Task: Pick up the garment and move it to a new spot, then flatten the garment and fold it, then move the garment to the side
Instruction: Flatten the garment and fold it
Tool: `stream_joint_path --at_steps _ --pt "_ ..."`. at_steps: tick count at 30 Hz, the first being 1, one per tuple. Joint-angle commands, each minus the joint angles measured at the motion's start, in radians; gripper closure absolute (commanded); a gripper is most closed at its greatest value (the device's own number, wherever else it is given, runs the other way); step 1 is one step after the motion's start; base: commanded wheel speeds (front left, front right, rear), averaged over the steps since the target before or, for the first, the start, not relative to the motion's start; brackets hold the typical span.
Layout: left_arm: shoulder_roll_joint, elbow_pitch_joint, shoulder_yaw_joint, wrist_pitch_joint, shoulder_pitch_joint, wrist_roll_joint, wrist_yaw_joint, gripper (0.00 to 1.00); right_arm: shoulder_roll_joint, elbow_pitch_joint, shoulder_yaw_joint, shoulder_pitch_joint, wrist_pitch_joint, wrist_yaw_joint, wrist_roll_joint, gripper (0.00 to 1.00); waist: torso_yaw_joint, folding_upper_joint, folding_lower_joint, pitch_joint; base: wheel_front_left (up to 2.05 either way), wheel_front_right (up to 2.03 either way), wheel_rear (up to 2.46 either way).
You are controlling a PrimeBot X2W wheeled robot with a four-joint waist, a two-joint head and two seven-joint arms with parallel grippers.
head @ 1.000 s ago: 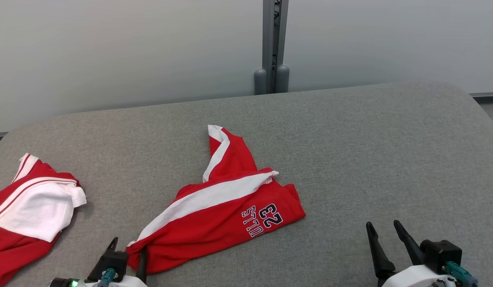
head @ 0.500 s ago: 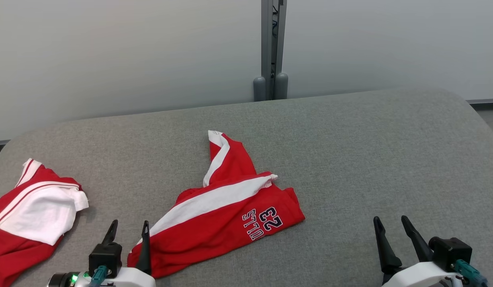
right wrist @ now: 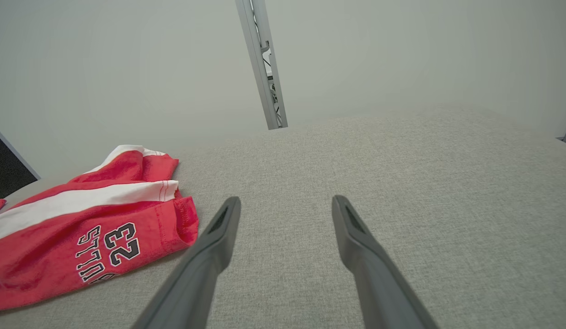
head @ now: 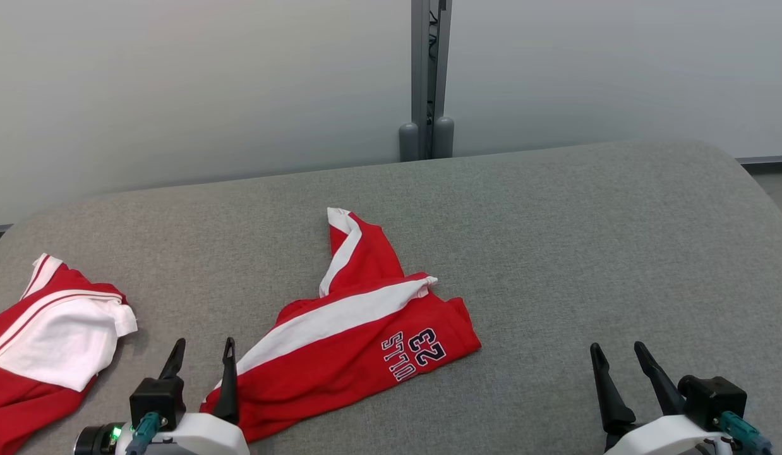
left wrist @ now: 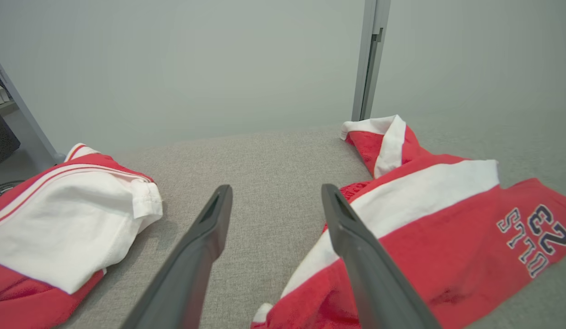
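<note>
Compared with a second ago, the left gripper (head: pixel 204 342) stands higher in the head view, its fingers up beside the near left corner of the shorts (head: pixel 359 341) rather than low at it. The whole picture shifts slightly too, so part of that is the camera. Both jaws stand wide and hold nothing; the right gripper (head: pixel 616 346) hovers over bare cloth well to the right of the shorts.

The red shorts lie rumpled on the grey table (head: pixel 555 240), near the middle and toward the near edge, with one leg turned up toward the far side and a white stripe running across. The step in hand looks like taking hold for flattening. The next move calls for the left fingers to stay open and clear of the shorts while the right arm reaches in for the right hem.

Open room lies to the right and far side. A second red and white garment (head: pixel 50 335) crowds the left edge, apart from the shorts.
</note>
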Motion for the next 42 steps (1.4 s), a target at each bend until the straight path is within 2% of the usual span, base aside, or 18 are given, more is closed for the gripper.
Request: stream_joint_path --at_steps 1,12,15,22,23,32,42 --pt "0.0 -0.004 0.006 0.0 -0.03 0.003 -0.009 0.0 -0.005 0.001 -0.001 0.007 0.0 0.0 -0.002 0.0 -0.001 0.0 0.0 0.003 0.0 0.0 0.0" --pt "-0.017 0.012 0.02 0.0 -0.056 0.014 -0.027 0.0 -0.005 -0.01 0.031 -0.025 0.0 0.0 0.01 0.0 -0.001 0.0 0.0 0.032 0.0 0.0 0.0" --pt "-0.024 0.001 0.012 0.0 -0.045 0.015 -0.031 0.0 -0.005 -0.018 0.081 -0.075 0.0 0.0 0.018 0.0 0.037 0.0 0.0 0.051 0.0 0.0 0.0" --pt "-0.029 -0.024 -0.025 0.0 -0.035 0.023 -0.042 0.0 -0.005 0.03 0.128 -0.167 0.0 0.0 0.022 0.0 0.153 0.0 0.0 0.087 0.0 0.0 0.0" --pt "-0.029 -0.024 -0.025 0.0 -0.035 0.023 -0.042 0.0 -0.005 0.03 0.128 -0.167 0.0 0.0 0.022 0.0 0.153 0.0 0.0 0.087 0.0 0.0 0.0" --pt "-0.031 -0.033 -0.08 0.0 -0.056 0.001 -0.045 0.0 -0.014 0.207 0.116 -0.325 0.0 0.0 0.06 0.0 0.302 0.0 0.0 0.17 0.0 0.0 0.0" --pt "-0.031 -0.054 -0.113 0.0 -0.076 -0.027 -0.025 0.0 -0.045 0.376 0.118 -0.413 0.0 0.0 0.128 0.0 0.365 0.0 0.0 0.223 0.0 0.0 0.0"
